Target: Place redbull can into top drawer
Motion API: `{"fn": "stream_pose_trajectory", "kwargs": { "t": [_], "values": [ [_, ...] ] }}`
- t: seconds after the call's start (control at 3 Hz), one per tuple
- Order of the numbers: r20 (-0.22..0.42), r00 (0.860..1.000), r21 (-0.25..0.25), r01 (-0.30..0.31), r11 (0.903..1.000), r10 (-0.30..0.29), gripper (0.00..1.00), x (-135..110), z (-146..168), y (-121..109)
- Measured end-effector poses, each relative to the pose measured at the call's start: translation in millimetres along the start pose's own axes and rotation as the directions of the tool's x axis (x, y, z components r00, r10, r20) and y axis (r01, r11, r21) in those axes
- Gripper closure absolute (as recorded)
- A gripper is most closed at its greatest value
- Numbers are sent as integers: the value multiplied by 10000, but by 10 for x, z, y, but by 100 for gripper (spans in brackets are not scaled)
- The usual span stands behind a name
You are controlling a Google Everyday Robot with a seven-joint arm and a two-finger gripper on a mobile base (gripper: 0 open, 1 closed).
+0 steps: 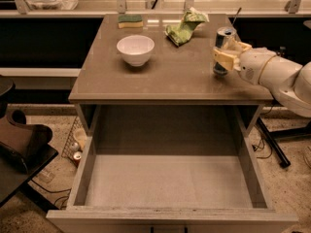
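Observation:
The redbull can (224, 36) is upright just above the right side of the cabinet top, with its silver top showing. My gripper (230, 53) reaches in from the right, one pale finger (223, 58) across the can's front and the other behind it. The fingers look closed around the can's body, and the can's base is just off the top. The top drawer (167, 181) is pulled fully open below the cabinet's front edge, and its pale floor is bare.
A white bowl (135, 49) sits at the left middle of the cabinet top (160, 76). A green crumpled cloth (185, 26) and a green-yellow sponge (130, 21) lie at the back. A dark chair (22, 142) stands at the left, and cables run over the floor at the right.

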State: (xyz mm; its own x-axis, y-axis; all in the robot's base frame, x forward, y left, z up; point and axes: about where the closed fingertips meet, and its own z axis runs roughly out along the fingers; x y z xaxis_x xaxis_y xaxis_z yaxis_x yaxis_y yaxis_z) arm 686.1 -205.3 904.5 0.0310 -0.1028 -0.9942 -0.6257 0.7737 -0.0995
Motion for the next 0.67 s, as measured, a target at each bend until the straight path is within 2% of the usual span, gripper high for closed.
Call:
{"fn": "stream_pose_trajectory", "kwargs": {
  "t": [0.33,0.67],
  "values": [
    [84,9996,-403,255,9989,-252,100,-534,3,323],
    [99,9997,-557,227,9982,-221,100,-764,-239,692]
  ]
}}
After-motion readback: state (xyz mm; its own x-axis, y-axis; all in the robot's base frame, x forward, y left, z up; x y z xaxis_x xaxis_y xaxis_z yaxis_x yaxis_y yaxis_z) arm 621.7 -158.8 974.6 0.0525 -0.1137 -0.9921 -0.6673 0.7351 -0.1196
